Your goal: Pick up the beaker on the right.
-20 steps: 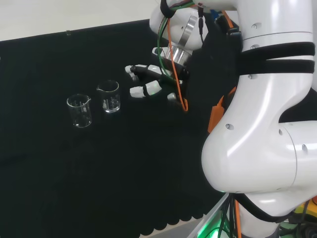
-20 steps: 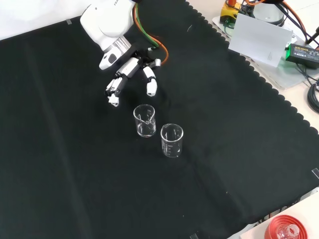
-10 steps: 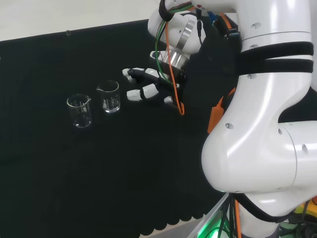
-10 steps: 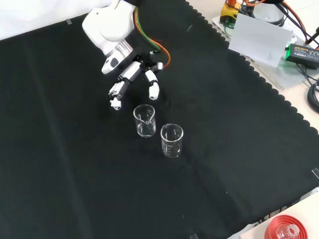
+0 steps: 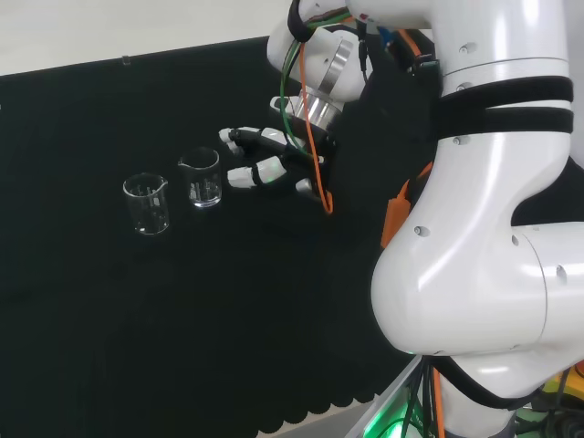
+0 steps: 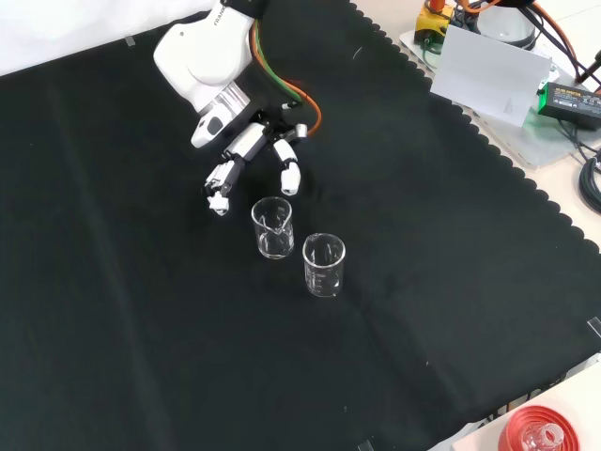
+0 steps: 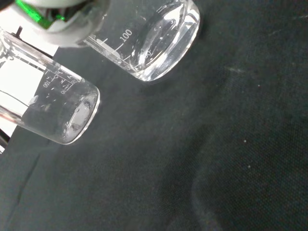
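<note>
On the black surface [image 6: 141,310], seen from the front, two clear beakers stand upright: one nearer [image 6: 324,266], the other [image 6: 273,228] just behind it. Beyond that, the hand [image 6: 252,155] hovers close with fingers spread, grasping nothing.

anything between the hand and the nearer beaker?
Nothing. In the front view only bare black cloth separates the hand from the nearer beaker; the head view shows the same gap.

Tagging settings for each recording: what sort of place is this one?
Probably a robotics lab bench set up for glassware handling: a black cloth covers the bench, two clear graduated beakers stand on it, and the arm's hand hovers by them, with cables and electronics alongside.
</note>
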Available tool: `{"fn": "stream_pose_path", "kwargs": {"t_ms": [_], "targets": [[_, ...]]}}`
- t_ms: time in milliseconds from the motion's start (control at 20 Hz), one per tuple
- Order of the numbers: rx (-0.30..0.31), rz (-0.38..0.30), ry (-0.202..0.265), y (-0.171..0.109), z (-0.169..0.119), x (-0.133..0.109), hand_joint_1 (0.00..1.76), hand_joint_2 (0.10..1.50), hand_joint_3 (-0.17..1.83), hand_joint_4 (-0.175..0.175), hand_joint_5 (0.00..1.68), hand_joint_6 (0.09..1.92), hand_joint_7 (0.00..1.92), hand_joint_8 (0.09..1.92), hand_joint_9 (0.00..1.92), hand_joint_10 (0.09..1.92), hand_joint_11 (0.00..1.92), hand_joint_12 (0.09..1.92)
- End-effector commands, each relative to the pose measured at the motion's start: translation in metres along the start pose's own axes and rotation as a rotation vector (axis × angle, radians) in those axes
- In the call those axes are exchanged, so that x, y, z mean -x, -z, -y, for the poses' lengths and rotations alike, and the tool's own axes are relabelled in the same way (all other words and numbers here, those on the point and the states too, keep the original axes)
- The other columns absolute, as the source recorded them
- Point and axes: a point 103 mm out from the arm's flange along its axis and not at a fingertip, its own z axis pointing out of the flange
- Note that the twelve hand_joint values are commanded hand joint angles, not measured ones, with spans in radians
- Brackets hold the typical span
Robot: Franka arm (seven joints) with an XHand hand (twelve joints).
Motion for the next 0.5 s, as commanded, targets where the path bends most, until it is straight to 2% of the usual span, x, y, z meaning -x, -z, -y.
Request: {"fn": "stream_pose_path", "kwargs": {"t_ms": [50,500], "targets": [[-0.031,-0.003,0.017,-0.0071,-0.0076,-0.0045,0.79,0.52,0.55,-0.094,0.16,0.09,0.10,0.69,0.19,0.72,0.00,1.12],[-0.020,-0.039,0.041,-0.0150,-0.0117,-0.0113,0.79,0.52,0.56,-0.093,0.21,0.09,0.15,0.70,0.22,0.73,0.00,1.13]]}}
